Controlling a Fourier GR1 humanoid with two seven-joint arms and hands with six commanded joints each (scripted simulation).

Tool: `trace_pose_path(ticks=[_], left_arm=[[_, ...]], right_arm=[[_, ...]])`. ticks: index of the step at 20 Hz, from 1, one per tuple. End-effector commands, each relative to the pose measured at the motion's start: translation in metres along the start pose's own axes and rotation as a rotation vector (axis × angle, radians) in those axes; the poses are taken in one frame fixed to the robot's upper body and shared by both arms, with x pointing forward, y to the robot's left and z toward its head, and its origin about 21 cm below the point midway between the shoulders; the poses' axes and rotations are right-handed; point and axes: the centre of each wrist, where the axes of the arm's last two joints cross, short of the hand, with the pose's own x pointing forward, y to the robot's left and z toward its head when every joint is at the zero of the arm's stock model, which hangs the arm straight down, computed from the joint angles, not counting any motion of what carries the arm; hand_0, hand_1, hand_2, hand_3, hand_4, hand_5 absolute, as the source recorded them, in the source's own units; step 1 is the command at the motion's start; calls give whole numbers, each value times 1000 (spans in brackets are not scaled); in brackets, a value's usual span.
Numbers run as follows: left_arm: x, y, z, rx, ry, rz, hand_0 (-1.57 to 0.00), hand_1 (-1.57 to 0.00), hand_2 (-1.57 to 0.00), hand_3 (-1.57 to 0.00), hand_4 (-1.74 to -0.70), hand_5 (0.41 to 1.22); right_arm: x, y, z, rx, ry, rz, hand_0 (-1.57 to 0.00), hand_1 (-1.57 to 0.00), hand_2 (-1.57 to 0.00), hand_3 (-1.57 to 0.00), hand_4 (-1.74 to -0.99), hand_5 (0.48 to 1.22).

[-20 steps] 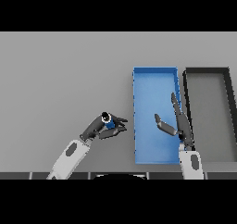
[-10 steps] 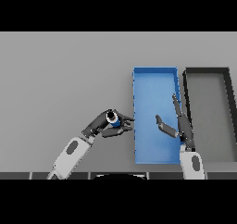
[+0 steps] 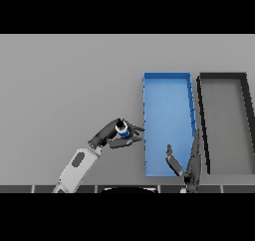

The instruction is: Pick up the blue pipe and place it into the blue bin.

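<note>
My left hand [image 3: 117, 137] is shut on the blue pipe [image 3: 123, 131], a short blue tube with a white and dark end. It holds the pipe above the table just left of the blue bin [image 3: 168, 80], close to the bin's left wall. My right hand [image 3: 188, 160] hangs open over the bin's near right corner, fingers straight and thumb spread.
A black bin [image 3: 222, 76] of like size stands directly right of the blue bin, their walls almost touching. The grey table [image 3: 64, 85] stretches wide to the left and behind.
My left hand has carried the pipe right, closer to the blue bin's left wall. My right hand has drawn back toward the near edge of the table.
</note>
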Motion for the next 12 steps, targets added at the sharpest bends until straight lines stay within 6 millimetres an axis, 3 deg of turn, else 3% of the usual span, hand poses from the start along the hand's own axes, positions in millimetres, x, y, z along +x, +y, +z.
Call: trace_pose_path(ticks=[1,3,6,12], left_arm=[[-1,0,1,-1,4,3,-1571,-1571,-1571,-1571,-1467,1221],[1,0,0,-6,-5,9,-1571,-1571,-1571,-1571,-1467,1221],[3,-3,-1,-17,-6,11,-1571,-1571,-1571,-1571,-1467,1221],[6,-2,-4,-24,9,-4,-1571,-1571,-1571,-1571,-1467,1221]], right_arm=[[8,-3,-2,9,-46,-69,1,-2,-41,1,-1195,648],[21,-9,-4,115,-81,-212,1,-22,-89,-1,-1202,624],[34,-14,-15,331,2,-261,1,-23,-118,-1,-1224,600],[93,-6,-52,607,-105,-199,1,-5,-90,1,-1270,558]])
